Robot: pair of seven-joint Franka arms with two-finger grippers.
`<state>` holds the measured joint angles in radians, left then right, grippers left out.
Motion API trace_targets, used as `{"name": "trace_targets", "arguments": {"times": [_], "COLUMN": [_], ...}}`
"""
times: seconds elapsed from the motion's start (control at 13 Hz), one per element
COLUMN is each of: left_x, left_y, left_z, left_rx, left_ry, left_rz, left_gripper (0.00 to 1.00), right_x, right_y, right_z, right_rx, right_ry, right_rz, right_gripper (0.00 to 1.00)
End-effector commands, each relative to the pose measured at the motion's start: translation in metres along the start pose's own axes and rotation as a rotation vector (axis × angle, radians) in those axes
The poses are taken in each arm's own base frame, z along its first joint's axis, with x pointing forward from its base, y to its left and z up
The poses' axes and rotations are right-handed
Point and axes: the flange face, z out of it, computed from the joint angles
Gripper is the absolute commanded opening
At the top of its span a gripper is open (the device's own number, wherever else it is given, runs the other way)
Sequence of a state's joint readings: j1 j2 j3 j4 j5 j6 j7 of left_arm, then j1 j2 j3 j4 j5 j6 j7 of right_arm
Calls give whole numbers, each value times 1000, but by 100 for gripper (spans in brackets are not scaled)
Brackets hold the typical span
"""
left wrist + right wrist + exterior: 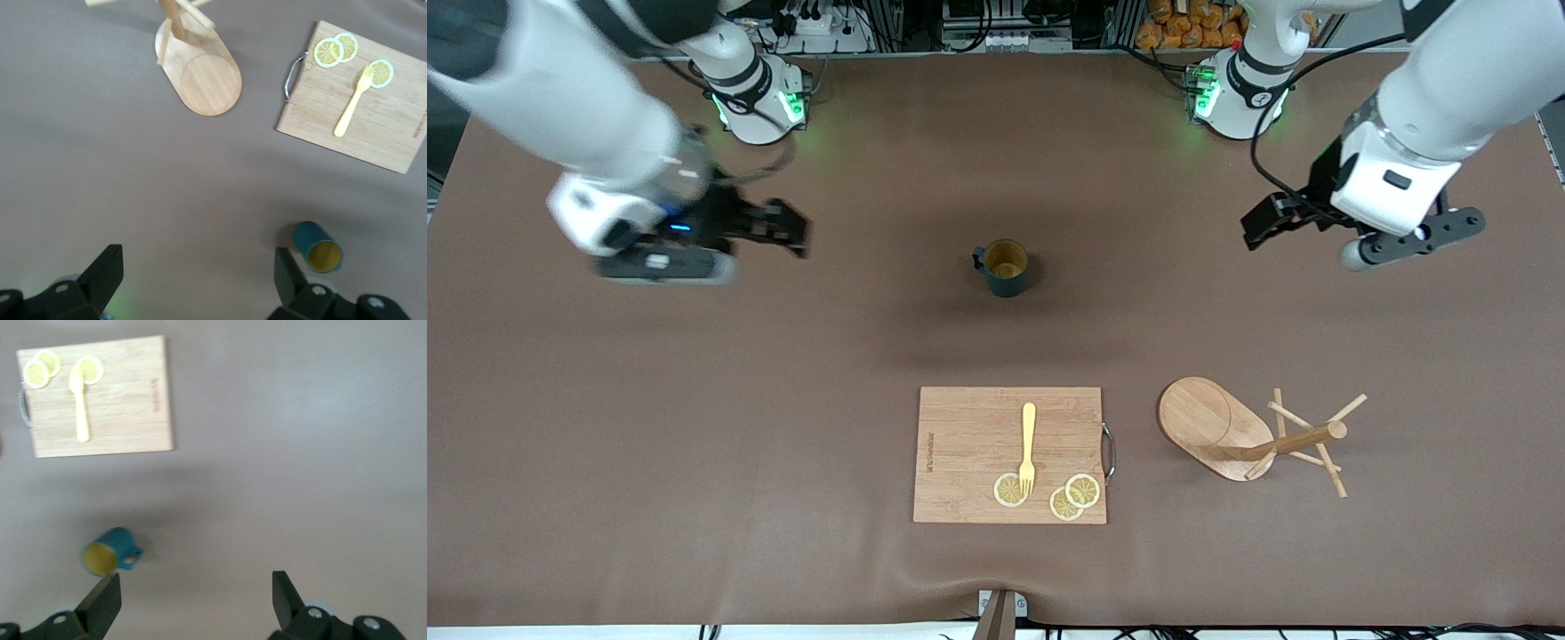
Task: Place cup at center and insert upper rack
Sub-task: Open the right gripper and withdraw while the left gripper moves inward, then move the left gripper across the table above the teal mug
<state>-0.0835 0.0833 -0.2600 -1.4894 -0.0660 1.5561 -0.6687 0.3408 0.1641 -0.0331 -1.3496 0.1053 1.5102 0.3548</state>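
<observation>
The dark teal cup (1006, 267) with a yellow inside stands upright at the middle of the table; it also shows in the left wrist view (319, 247) and the right wrist view (108, 551). The wooden mug tree (1240, 433) stands upright, nearer to the front camera than the cup, toward the left arm's end; its oval base shows in the left wrist view (200, 73). My left gripper (1267, 227) is open and empty, up over bare table. My right gripper (787, 233) is open and empty over bare table toward the right arm's end.
A rectangular wooden cutting board (969, 453) lies nearer to the front camera than the cup, beside the mug tree. It carries a yellow fork (1028, 447) and three lemon slices (1067, 498). Brown cloth covers the table.
</observation>
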Motion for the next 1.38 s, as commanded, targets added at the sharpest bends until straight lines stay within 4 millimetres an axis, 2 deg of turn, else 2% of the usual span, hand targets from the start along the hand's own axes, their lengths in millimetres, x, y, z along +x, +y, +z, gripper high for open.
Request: {"name": "trace_targets", "arguments": {"times": [0.0, 0.08, 0.15, 0.23, 0.31, 0.38, 0.54, 0.69, 0.84, 1.0, 1.15, 1.3], "left_x": [-23, -31, -37, -53, -71, -83, -106, -139, -163, -175, -183, -209], "left_y": [32, 42, 49, 67, 86, 100, 130, 161, 188, 219, 246, 269], "left_z": [0, 1, 0, 1, 6, 7, 17, 27, 37, 50, 64, 85], "left_rx": [-10, -14, -24, -30, -30, -46, -72, -85, -125, -158, -176, -177], "left_ry": [7, 9, 11, 14, 12, 19, 24, 18, 11, -8, -32, -39], "left_rz": [-14, -29, -63, -57, -47, -84, -142, -210, -261, -316, -329, -341], "left_gripper": [100, 100, 99, 94, 94, 96, 97, 99, 98, 97, 89, 86], "right_x": [-10, -10, -9, -8, -7, -10, -10, -10, -11, -18, -22, -26], "right_y": [68, 101, 129, 155, 180, 200, 224, 233, 231, 229, 230, 231], "right_z": [-37, -52, -58, -62, -65, -65, -56, -45, -43, -49, -46, -43], "right_rx": [-49, -50, -54, -59, -66, -82, -133, -137, -133, -123, -117, -112], "right_ry": [50, 72, 75, 79, 81, 76, 49, 24, 18, 16, -18, -48], "right_rz": [-93, -128, -150, -147, -136, -149, -142, -120, -120, -124, -98, -68], "right_gripper": [100, 100, 100, 100, 100, 100, 100, 100, 100, 100, 100, 100]}}
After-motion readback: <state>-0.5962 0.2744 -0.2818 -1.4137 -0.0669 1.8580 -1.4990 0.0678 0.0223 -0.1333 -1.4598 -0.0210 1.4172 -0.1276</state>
